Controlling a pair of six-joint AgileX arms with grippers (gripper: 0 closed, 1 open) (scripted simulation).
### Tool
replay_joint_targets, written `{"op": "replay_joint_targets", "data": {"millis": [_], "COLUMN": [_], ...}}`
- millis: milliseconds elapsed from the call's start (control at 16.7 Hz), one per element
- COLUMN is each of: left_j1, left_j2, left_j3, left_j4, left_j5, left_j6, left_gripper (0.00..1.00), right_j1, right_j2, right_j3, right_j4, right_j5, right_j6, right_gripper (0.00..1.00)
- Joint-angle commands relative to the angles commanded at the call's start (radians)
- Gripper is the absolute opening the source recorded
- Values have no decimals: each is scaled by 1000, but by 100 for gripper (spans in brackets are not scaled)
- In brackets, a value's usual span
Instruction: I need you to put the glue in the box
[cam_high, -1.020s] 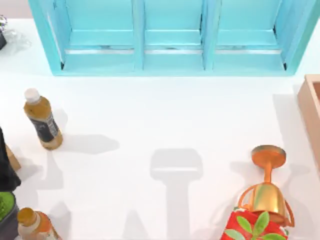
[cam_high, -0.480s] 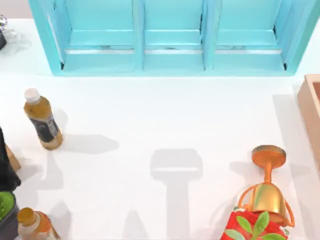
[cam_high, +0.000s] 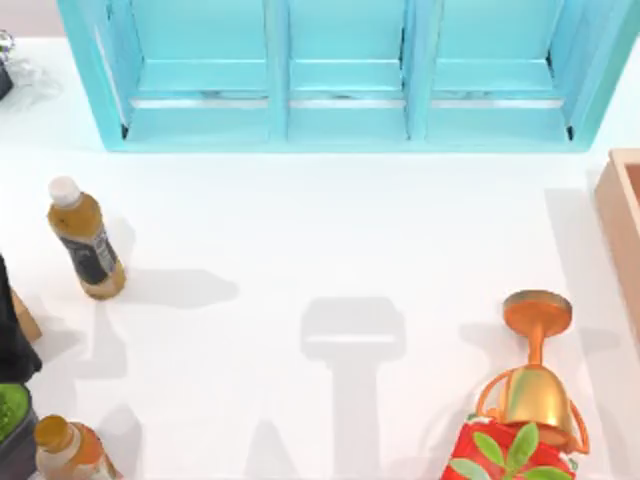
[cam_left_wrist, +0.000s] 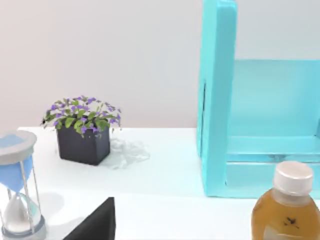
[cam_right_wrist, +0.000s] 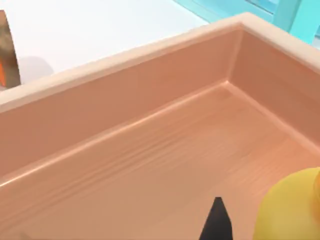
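Glue (cam_right_wrist: 295, 210) over box (cam_right_wrist: 125, 150) interior, table scene unchanged

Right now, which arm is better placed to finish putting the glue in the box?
Right. Its wrist view looks straight into the box with the yellow glue close below; the left wrist view faces the plant pot.

No text, brand, number or sign can be read anywhere. The amber drink bottle (cam_high: 85, 250) at the table's left carries a dark label, but its print is too small to make out. The second bottle (cam_high: 68, 450) at the lower left shows a pale label with nothing legible on it.
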Motion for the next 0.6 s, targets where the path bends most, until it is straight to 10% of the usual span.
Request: {"op": "replay_joint_targets", "data": {"millis": [600], "left_j1": [0], "left_j2": [0], "left_j3": [0], "left_j4": [0], "left_j5": [0], "left_j6": [0], "left_gripper": [100], "right_j1": [-51], "right_j2": [12], "right_j3": [-49], "right_j4": [-141], "right_j5": [-114], "right_j6": [-80], "right_gripper": [0]}}
